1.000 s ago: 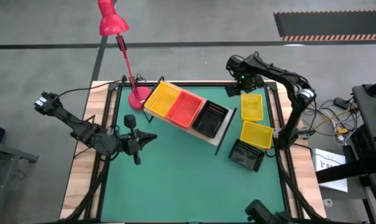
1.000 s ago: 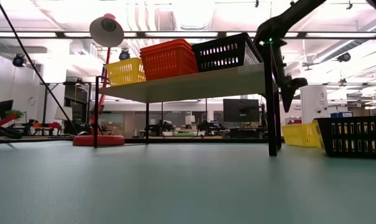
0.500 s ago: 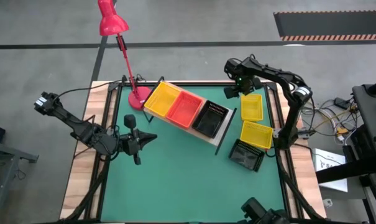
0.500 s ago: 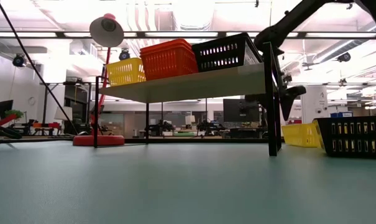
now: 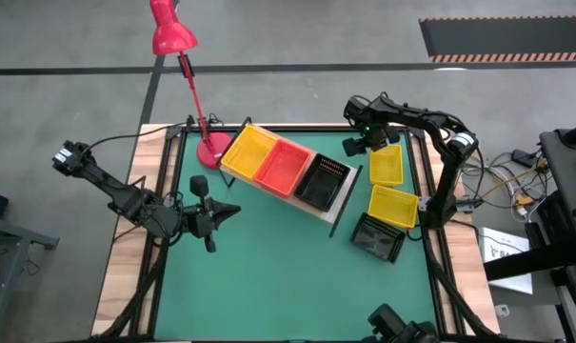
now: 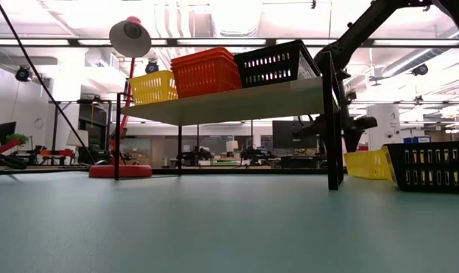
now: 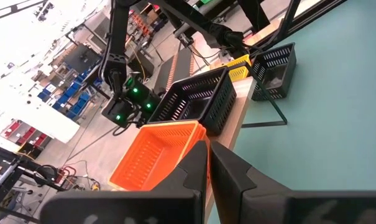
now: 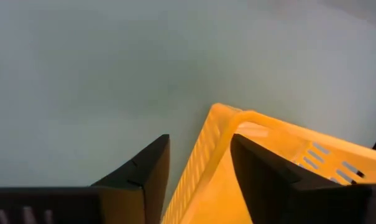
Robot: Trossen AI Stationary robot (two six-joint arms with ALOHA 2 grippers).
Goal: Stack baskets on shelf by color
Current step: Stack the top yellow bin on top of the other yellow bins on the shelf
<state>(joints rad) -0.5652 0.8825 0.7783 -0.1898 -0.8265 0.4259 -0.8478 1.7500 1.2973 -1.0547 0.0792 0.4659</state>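
The right hand (image 5: 356, 145), fingers open, straddles the yellow basket's (image 5: 386, 164) rim; closing off-centre could tip it. The left hand (image 5: 211, 213) waits shut.

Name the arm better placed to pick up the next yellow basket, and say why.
Right. Its pincer is open and straddles the wall of a yellow basket on the mat. The left pincer is shut and sits across the shelf, away from the loose baskets.

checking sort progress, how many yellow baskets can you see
3 visible: one yellow basket on the shelf's lamp end, two on the mat by the right gripper, one at and one at. Stacked ones may hide more.
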